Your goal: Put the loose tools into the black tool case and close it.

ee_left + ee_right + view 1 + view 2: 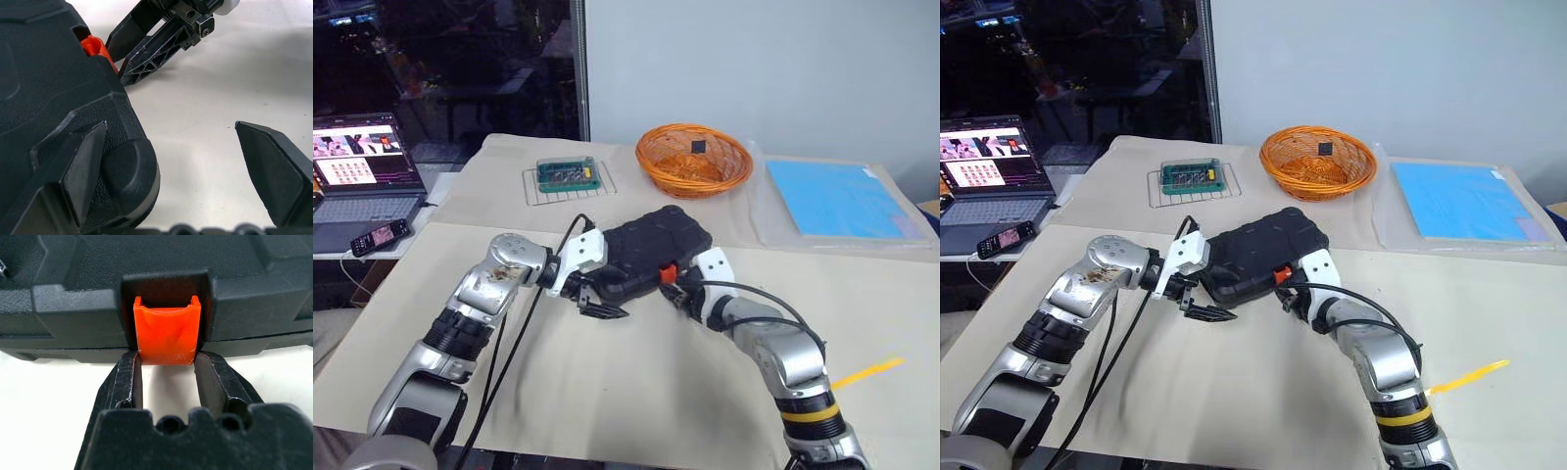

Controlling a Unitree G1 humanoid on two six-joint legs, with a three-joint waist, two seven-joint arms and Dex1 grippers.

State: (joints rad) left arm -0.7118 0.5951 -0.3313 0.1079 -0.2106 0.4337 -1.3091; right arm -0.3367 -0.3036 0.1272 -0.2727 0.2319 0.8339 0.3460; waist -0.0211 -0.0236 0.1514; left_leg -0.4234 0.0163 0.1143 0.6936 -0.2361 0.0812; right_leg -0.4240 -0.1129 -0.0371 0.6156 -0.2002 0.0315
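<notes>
right hand (167,363) pinched on orange latch (167,330) of closed black tool case (651,250), left hand (599,308) spread wide beside its corner

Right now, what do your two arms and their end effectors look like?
Both arms are silver-grey metal with black joint bands. The right arm wears a yellow ring near its base and a looping black cable; a black cable trails along the left arm. Each white wrist housing carries a black two-fingered end effector, left and right.

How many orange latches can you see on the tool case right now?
1: the orange latch sits mid-front edge of the black tool case, at the right tool's fingertips. Other sides of the case are hidden.
</notes>
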